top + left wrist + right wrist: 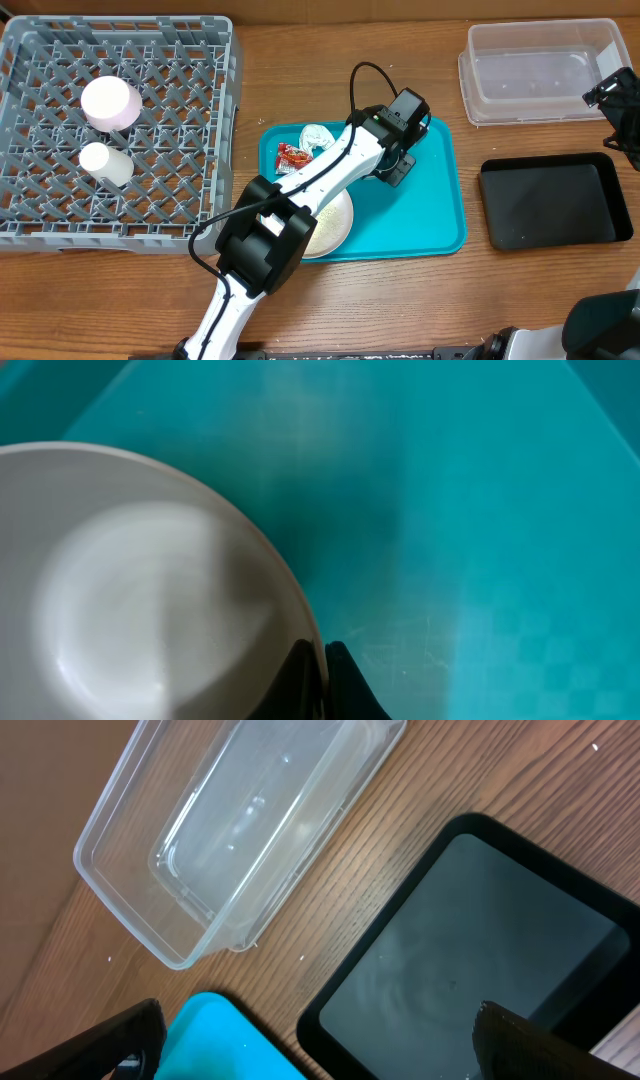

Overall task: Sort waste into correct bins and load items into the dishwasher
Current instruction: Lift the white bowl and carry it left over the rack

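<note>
My left fingers (322,665) are clenched on the rim of a white bowl (140,590). The bowl lies flat, hollow side up, on the teal tray (480,510). It is round, so it has no long axis, and the pinched edge is the one nearest the wrist camera. From overhead, the left arm (320,180) crosses the tray on a slant and hides part of that bowl. A red snack wrapper (293,155) and a crumpled tissue (318,134) lie just beside the arm, and part of the held bowl shows at the tray's edge toward the robot. My right fingers (320,1020) are spread wide and grasp nothing, above the counter (330,910) between the clear tub (230,830) and the black tray (470,940). Seen from overhead, the long sides of both bins run left to right. A bowl (110,103) and a cup (106,164) sit in the grey rack (40,60) at far left.
</note>
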Robot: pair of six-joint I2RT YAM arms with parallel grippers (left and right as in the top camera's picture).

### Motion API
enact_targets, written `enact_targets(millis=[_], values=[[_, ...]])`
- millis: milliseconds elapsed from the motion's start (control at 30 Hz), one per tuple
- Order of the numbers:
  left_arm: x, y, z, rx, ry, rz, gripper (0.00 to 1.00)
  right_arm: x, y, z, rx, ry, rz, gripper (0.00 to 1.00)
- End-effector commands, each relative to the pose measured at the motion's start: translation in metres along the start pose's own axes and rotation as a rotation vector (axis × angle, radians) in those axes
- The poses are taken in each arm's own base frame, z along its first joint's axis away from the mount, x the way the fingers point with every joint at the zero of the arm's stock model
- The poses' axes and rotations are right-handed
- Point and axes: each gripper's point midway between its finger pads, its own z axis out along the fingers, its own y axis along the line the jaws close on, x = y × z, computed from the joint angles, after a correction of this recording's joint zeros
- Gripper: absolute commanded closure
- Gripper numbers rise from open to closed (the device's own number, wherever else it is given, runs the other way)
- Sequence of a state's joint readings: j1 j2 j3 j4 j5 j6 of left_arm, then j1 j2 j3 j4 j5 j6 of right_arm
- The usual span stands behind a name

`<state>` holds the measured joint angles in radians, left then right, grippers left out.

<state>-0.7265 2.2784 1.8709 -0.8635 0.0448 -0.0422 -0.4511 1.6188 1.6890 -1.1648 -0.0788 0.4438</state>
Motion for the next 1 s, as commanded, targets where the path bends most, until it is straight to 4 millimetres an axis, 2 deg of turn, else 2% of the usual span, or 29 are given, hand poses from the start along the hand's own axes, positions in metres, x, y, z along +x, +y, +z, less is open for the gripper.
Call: enact_targets(millis=[0,100,167,233,333,400,467,533,667,767,833,967], values=[[-0.021,-0.005,-0.026,0.030,-0.052,-0.103,0.96,-0.004,0.003,-0.004,-0.009,-0.016,0.000,0.00],[-0.043,0.000,-0.069,0.033,-0.116,-0.152,0.96,-0.004,0.003,-0.004,-0.009,-0.016,0.000,0.00],[-0.070,0.019,-0.141,0.034,-0.243,-0.233,0.96,-0.004,0.003,-0.004,-0.009,-0.016,0.000,0.00],[-0.083,0.039,-0.180,0.028,-0.331,-0.274,0.96,-0.004,0.003,-0.004,-0.009,-0.016,0.000,0.00],[-0.092,0.084,-0.234,-0.003,-0.460,-0.347,0.96,-0.004,0.003,-0.004,-0.009,-0.016,0.000,0.00],[-0.088,0.123,-0.263,-0.034,-0.524,-0.436,0.96,-0.004,0.003,-0.004,-0.009,-0.016,0.000,0.01],[-0.076,0.160,-0.279,-0.055,-0.547,-0.547,0.96,-0.004,0.003,-0.004,-0.009,-0.016,0.000,0.00],[-0.056,0.194,-0.285,-0.048,-0.531,-0.673,0.96,-0.004,0.003,-0.004,-0.009,-0.016,0.000,0.00],[-0.004,0.261,-0.291,-0.015,-0.475,-0.899,0.96,-0.004,0.003,-0.004,-0.009,-0.016,0.000,0.00],[0.034,0.313,-0.307,0.012,-0.502,-1.049,0.96,-0.004,0.003,-0.004,-0.009,-0.016,0.000,0.00],[0.056,0.340,-0.320,0.077,-0.539,-1.115,0.96,-0.004,0.003,-0.004,-0.009,-0.016,0.000,0.00],[0.101,0.378,-0.349,0.248,-0.633,-1.220,0.96,-0.004,0.003,-0.004,-0.009,-0.016,0.000,0.00]])
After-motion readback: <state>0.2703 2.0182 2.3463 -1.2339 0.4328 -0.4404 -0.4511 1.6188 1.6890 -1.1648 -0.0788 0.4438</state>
